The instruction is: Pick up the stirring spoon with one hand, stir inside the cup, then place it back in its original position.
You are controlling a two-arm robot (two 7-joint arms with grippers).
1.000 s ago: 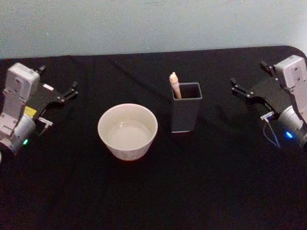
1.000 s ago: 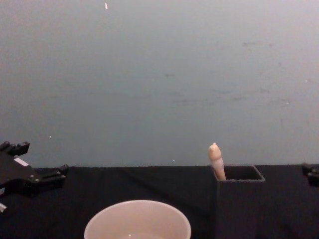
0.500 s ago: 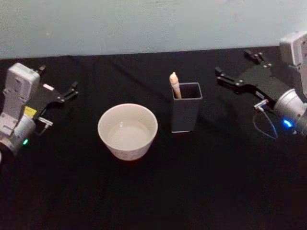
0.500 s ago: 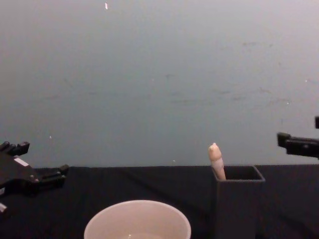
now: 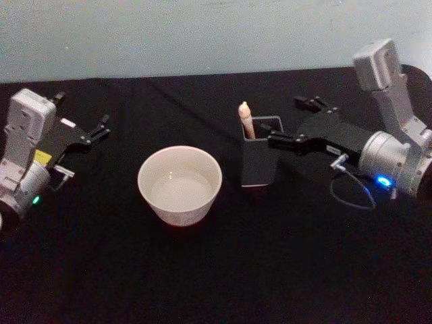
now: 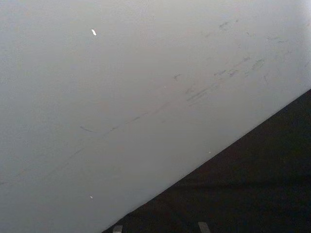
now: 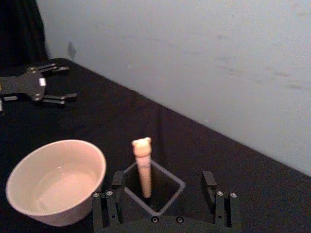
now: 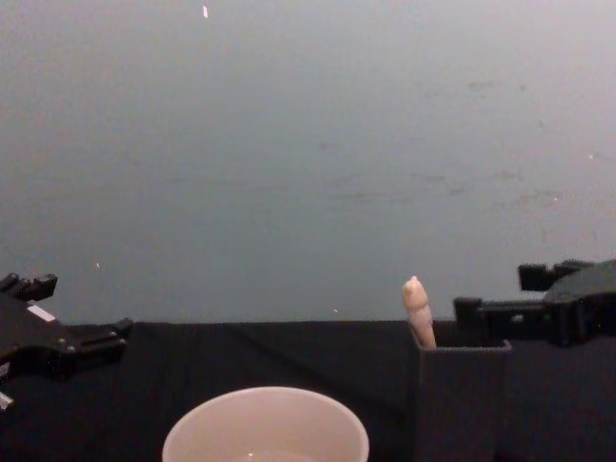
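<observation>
Slim beige-handled stirring spoon (image 5: 246, 120) seems light, stiff (maybe slippery): pinch below knob. Empty right gripper (image 5: 286, 123) gapes near it; left gripper (image 5: 81, 112) sits at black table (image 5: 202, 283) left edge.

Mostly pale grey wall (image 6: 121, 97), on the far side past the table. Dark scuff marks (image 6: 209, 90) are smeared across it, plus one small white speck (image 6: 94, 32). Black table surface (image 6: 252, 194) meets the wall along a slanted line. Two small pale tabs (image 6: 117, 228) at the view's edge, can't tell what they are.
</observation>
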